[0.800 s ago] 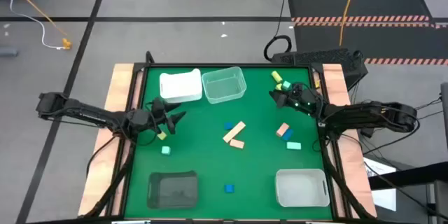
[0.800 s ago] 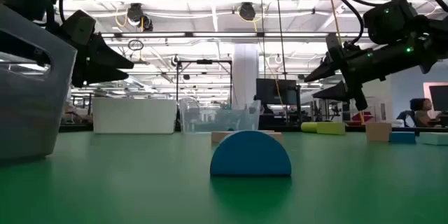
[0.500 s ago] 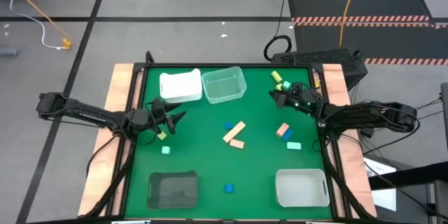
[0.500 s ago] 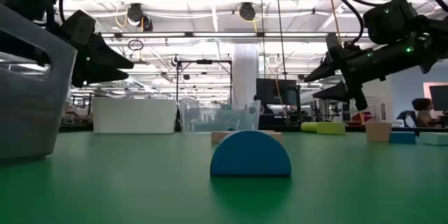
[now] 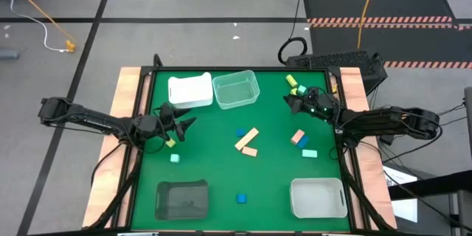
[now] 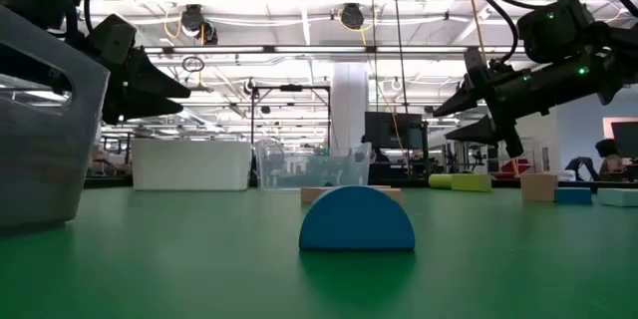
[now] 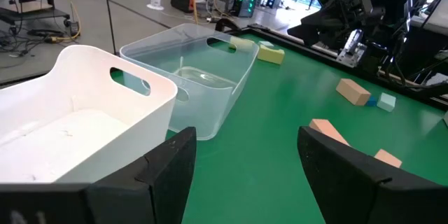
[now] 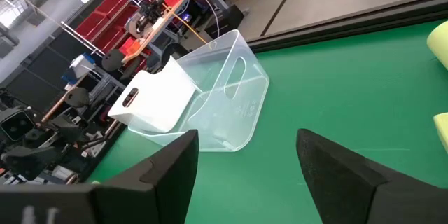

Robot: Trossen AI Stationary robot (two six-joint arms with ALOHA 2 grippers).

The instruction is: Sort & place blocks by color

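Blocks: small, smooth, hard-looking pieces lie all over the green table (image 5: 206, 162).
Tan blocks: one long and one short tan bar (image 5: 247, 139) touch and make a bent shape in the middle of the table.
Blue blocks: one little blue cube (image 5: 240, 131) sits just beside the tan bars, and a blue half-round block (image 6: 357, 218) lies alone near the front edge, between the dark bin (image 5: 181, 200) and the front white bin (image 5: 318, 197).
Teal blocks: one mint cube (image 5: 175, 158) lies on the left side, one mint bar (image 5: 309, 153) on the right.
Salmon block: a short bar (image 5: 298, 137) lies near the mint bar, with a small blue piece touching it.
Yellow-green blocks: two (image 5: 296, 85) lie at the back right corner, and one small cube (image 5: 170, 142) lies just beside the left gripper.
Back bins: a white bin (image 5: 190, 92) and a clear see-through bin (image 5: 236, 90) stand side by side; both have cut-out handle holes.
Writing: none can be read.
Left gripper (image 5: 181, 116): over the left side, near the white bin; fingers apart, holding nothing.
Right gripper (image 5: 289, 102): over the back right, near the yellow-green blocks; fingers apart, holding nothing.
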